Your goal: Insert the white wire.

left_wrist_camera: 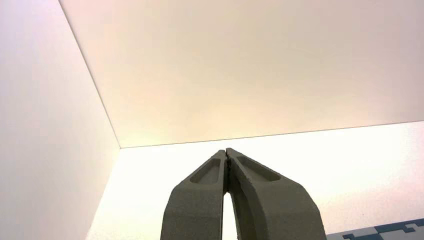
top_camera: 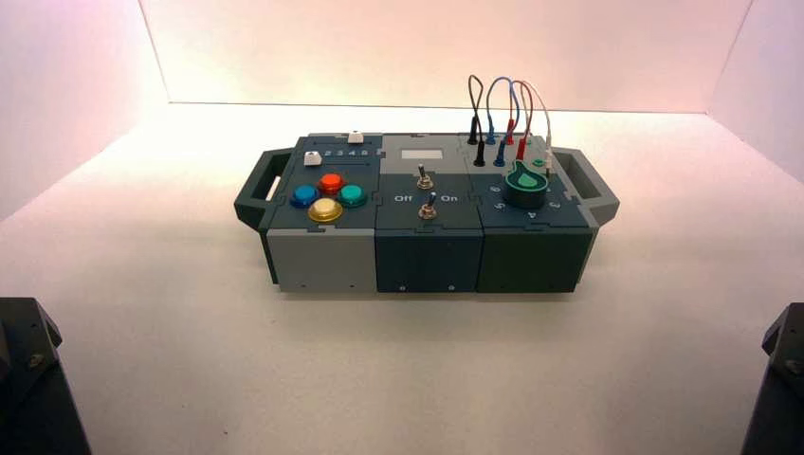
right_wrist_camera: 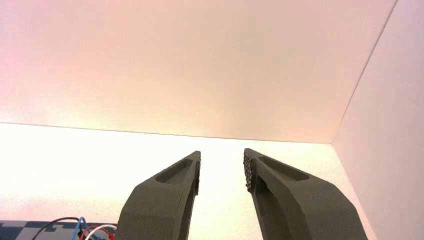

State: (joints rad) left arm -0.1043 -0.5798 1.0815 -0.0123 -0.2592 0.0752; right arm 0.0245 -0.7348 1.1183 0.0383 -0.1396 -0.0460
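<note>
- The right tool (right_wrist_camera: 222,152) is released, its tips apart with nothing between them, well apart from the box (top_camera: 429,258) on the counter (top_camera: 408,379).
- The white wire (top_camera: 547,123) arches up ahead of the right tool and to its left, over the box's right end; its near white plug (top_camera: 548,159) stands beside the green-topped knob (top_camera: 525,190). Whether either end is seated, I cannot tell.
- The left tool (left_wrist_camera: 226,151) is clenched on nothing, parked left of the right tool.
- The red-plugged wire (top_camera: 521,149) stands close by, so a slightly off approach by the right tool could snag its loop or pinch the wrong lead.
- Coming in low, the right tool could bump the knob and turn it.
- Gripping the thin lead instead of the plug would likely let the plug tilt and miss its socket.
- Pressing while misaligned could bend the wire or shift the box.
</note>
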